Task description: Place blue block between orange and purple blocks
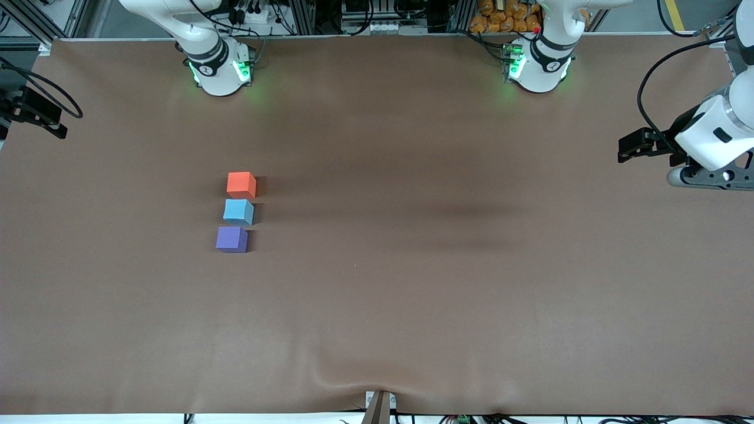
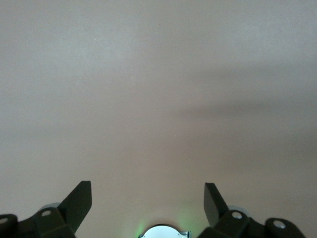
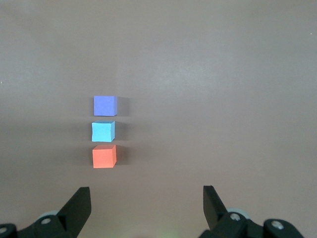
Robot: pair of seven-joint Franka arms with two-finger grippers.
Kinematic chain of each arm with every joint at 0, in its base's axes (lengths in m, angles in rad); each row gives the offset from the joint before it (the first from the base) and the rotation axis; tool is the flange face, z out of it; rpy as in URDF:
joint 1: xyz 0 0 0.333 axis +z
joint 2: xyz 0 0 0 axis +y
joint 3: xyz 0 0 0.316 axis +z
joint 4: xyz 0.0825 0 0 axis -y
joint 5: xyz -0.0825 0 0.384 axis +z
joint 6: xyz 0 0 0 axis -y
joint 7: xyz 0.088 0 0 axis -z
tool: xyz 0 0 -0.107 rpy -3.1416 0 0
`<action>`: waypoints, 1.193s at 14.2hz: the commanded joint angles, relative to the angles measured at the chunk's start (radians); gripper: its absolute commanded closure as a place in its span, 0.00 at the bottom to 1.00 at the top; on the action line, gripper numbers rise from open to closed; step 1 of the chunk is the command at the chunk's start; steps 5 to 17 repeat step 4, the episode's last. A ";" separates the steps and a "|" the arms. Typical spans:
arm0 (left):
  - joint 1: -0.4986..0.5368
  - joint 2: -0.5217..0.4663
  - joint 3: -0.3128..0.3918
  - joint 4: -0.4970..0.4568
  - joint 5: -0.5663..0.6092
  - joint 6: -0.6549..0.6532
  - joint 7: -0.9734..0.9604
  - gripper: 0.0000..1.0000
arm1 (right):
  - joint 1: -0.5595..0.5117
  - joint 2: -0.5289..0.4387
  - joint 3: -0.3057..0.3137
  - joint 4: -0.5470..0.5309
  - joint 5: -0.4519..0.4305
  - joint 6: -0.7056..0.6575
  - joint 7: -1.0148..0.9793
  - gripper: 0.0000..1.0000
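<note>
Blocks are lined up in a short row on the brown worktop (image 1: 412, 294), toward the right arm's end of it. The orange block (image 1: 241, 184) lies farthest from the front camera, the blue block (image 1: 238, 211) sits between the other two, and the purple block (image 1: 231, 239) lies nearest to that camera. Small gaps are seen between neighbours in the right wrist view, where the purple block (image 3: 105, 105), the blue block (image 3: 103, 131) and the orange block (image 3: 104, 156) are set out in one line; none is gripped or touched.

The right gripper (image 3: 147, 203) is held high over the worktop, with the row in sight ahead of it and its fingers (image 3: 79, 206) spread wide apart around nothing. The right arm's wrist is cut off at the worktop's edge in the front view.

The left gripper (image 2: 147, 201) is held over bare worktop at the left arm's end, well apart from the blocks, fingers (image 2: 80, 201) likewise spread wide and empty. The left arm is seen bent at that edge, waiting.
</note>
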 commanded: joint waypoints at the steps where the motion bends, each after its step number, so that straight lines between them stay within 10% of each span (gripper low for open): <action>1: 0.006 0.006 -0.005 0.017 0.007 0.004 -0.010 0.00 | -0.013 0.013 0.006 0.030 0.035 -0.019 -0.006 0.00; 17: 0.008 0.004 -0.005 0.017 0.007 0.010 -0.009 0.00 | -0.013 0.013 0.006 0.027 0.040 -0.021 -0.002 0.00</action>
